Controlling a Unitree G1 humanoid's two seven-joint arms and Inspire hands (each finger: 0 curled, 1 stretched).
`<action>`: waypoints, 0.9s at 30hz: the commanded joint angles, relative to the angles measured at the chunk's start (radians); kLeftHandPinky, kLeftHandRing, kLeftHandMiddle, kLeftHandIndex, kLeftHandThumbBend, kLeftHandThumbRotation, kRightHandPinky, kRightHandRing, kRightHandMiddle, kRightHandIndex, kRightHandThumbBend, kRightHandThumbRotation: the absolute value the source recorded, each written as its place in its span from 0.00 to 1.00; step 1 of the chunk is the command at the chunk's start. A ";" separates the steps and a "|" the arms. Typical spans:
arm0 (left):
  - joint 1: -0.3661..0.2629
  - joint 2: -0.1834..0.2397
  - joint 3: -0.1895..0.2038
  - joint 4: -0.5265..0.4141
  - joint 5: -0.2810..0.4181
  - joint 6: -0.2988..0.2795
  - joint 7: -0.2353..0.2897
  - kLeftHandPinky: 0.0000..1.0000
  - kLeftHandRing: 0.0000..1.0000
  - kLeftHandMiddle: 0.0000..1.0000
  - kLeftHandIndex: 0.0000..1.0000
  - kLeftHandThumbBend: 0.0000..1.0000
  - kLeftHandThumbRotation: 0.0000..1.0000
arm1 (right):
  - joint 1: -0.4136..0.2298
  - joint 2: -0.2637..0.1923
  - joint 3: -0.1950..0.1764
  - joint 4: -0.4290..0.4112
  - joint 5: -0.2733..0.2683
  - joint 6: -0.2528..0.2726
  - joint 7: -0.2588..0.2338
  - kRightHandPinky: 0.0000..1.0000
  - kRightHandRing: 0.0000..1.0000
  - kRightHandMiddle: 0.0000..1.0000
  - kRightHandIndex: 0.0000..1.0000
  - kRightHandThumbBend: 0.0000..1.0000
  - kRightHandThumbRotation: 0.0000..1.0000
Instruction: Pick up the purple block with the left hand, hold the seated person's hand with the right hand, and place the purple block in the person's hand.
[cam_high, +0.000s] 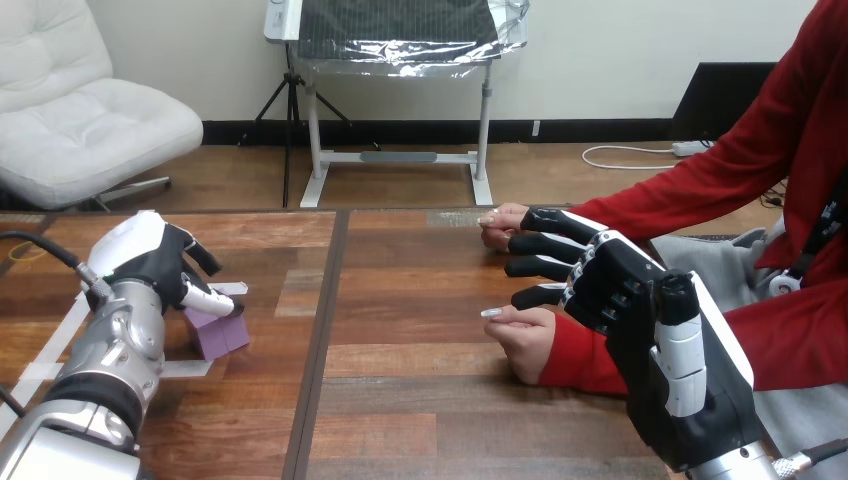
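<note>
The purple block (222, 335) sits on the wooden table (420, 400), in its left part. The left hand (150, 258) hangs directly over the block's upper left corner and touches its top. From this angle I cannot tell whether that hand has closed on the block or merely rests on it. The block looks near cubic, with no marked long axis, so the approach angle probably matters little. The left arm is by far the nearer to it.

The right hand (610, 285) is well apart, at the table's right side. Its fingers (545, 243) are stretched fairly straight, between the person's farther hand (497, 220) and the person's nearer hand (525, 335). Their tips hang in the air, clear of the farther hand, and none is curled round either.

The carry would run rightward across the dark seam (318, 330), over bare wood. The block stands well in from the table's far edge, so there is open room to lift and sweep.
</note>
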 joint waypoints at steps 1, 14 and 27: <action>-0.025 -0.007 0.009 -0.026 -0.012 -0.017 -0.003 0.39 0.46 0.52 0.56 0.76 0.00 | -0.062 0.011 -0.001 -0.027 0.017 -0.005 -0.005 0.63 0.74 0.76 0.78 0.88 1.00; -0.033 -0.003 0.003 -0.034 -0.015 -0.023 -0.013 0.33 0.41 0.49 0.53 0.79 0.00 | -0.061 0.011 0.000 -0.028 0.015 -0.005 -0.007 0.63 0.74 0.76 0.78 0.88 1.00; -0.045 -0.003 -0.031 -0.036 0.020 0.012 0.001 0.50 0.62 0.65 0.61 0.83 0.02 | -0.070 0.010 -0.001 -0.014 0.010 -0.016 -0.003 0.63 0.74 0.76 0.78 0.88 1.00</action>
